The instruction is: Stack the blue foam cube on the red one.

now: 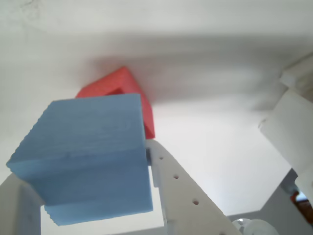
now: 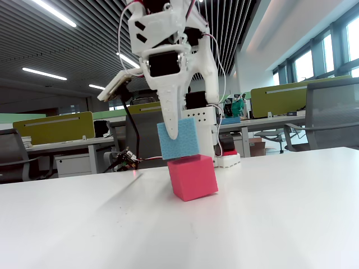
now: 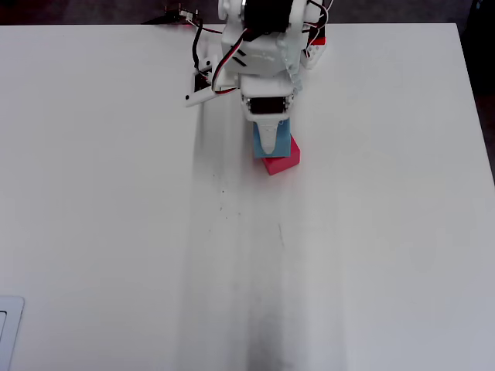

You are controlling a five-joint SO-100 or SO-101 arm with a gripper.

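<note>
The blue foam cube [image 2: 185, 141] rests slightly tilted on top of the red one [image 2: 193, 178], which stands on the white table. My gripper [image 2: 136, 117] hangs right over the stack with its jaws closed on the blue cube. One finger [image 2: 173, 120] points down against the blue cube's near face. The other finger [image 2: 114, 85] is on the blue cube's far side. The overhead view shows the gripper [image 3: 229, 126] covering most of the blue cube [image 3: 281, 139], with the red cube [image 3: 283, 161] showing below it. In the wrist view the blue cube [image 1: 88, 156] fills the left and hides most of the red cube [image 1: 117, 83].
The arm's base [image 3: 313, 46] and cables stand at the table's far edge. Office desks and chairs lie beyond the table in the fixed view. The white tabletop [image 3: 116, 232] stretches left, right and toward the near edge.
</note>
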